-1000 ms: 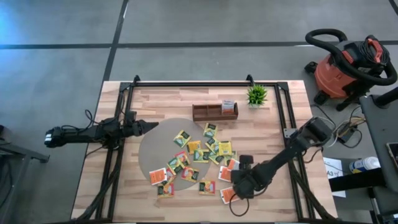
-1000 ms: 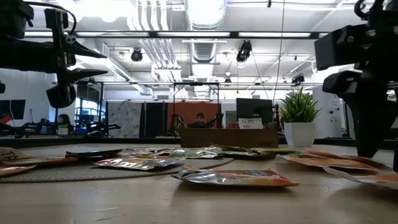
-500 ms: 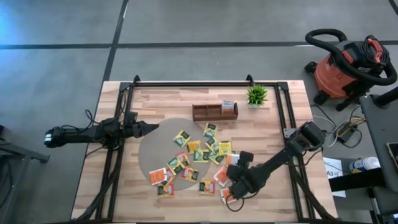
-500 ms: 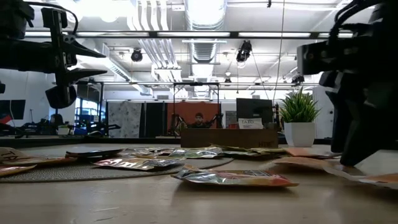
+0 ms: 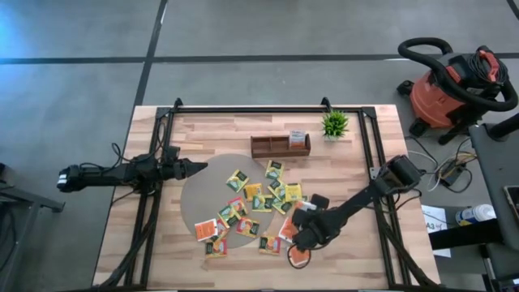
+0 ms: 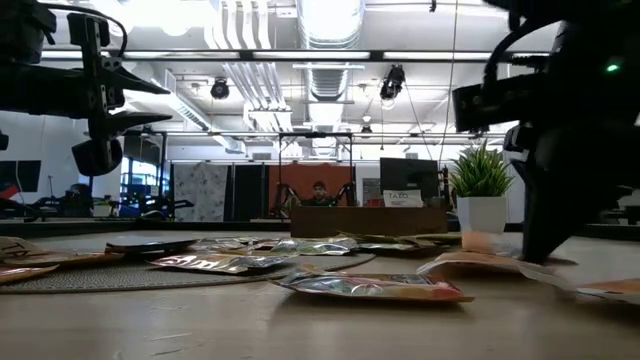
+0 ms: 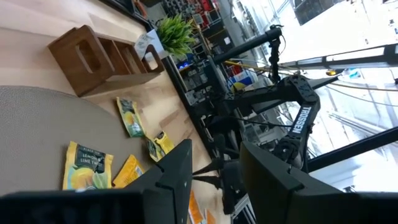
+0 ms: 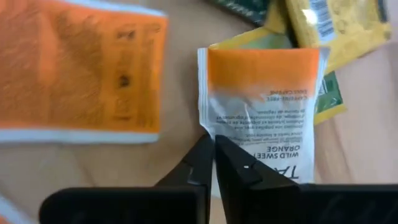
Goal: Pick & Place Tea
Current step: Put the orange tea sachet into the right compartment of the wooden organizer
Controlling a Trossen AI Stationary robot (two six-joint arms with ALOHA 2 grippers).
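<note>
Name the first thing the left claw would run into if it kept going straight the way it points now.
Probably the yellow square paper tea sachet nearest it on the round grey mat. The left claw hangs open above the mat's edge, pointing across the table. Its height is unclear, so it might pass over the sachets.

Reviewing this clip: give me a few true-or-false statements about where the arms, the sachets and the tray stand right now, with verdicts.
1. The right gripper is shut on the edge of an orange sachet. True.
2. The left gripper is down among the sachets on the round grey mat. False: it hangs at the mat's left edge, fingers parted and holding nothing.
3. The wooden tray has a white card standing at its right end. True.
4. The potted plant stands left of the tray. False: it stands to the tray's right, near the table's far edge.
5. All sachets lie on the mat. False: several lie on bare wood to its right.
</note>
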